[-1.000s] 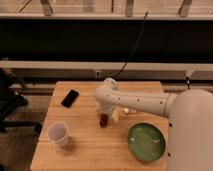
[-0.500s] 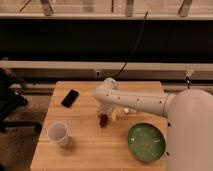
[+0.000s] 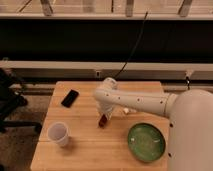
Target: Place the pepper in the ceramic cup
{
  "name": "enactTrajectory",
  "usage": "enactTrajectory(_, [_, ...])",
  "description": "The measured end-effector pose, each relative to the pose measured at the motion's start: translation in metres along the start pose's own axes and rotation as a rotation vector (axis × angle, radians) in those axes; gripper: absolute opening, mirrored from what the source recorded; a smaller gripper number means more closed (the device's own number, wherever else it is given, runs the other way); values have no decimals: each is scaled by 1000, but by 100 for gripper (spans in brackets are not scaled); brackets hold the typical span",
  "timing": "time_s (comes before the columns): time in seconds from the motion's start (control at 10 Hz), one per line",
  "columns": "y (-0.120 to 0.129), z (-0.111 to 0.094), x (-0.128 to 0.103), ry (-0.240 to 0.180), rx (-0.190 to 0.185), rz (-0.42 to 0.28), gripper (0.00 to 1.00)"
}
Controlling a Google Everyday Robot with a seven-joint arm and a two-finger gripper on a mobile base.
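The small dark red pepper hangs at the tip of my gripper, just above the middle of the wooden table. My white arm reaches in from the right and bends down to it. The gripper is shut on the pepper. The white ceramic cup stands upright near the table's front left, well to the left of the gripper and apart from it.
A wide green bowl sits at the table's front right. A black phone lies at the back left. A small pale object lies behind the arm. A dark chair stands to the left of the table.
The gripper with the pepper has barely moved. The cup, bowl and phone have not moved.
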Motion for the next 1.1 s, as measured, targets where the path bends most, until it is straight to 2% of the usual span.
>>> enactTrajectory(0.5, [-6,-24,-13,17,38,-17,0])
enactTrajectory(0.7, [-16,-45,-25,33,70,-55,0])
enactTrajectory(1.1, [-50,-74,-51,53,128,-162,0])
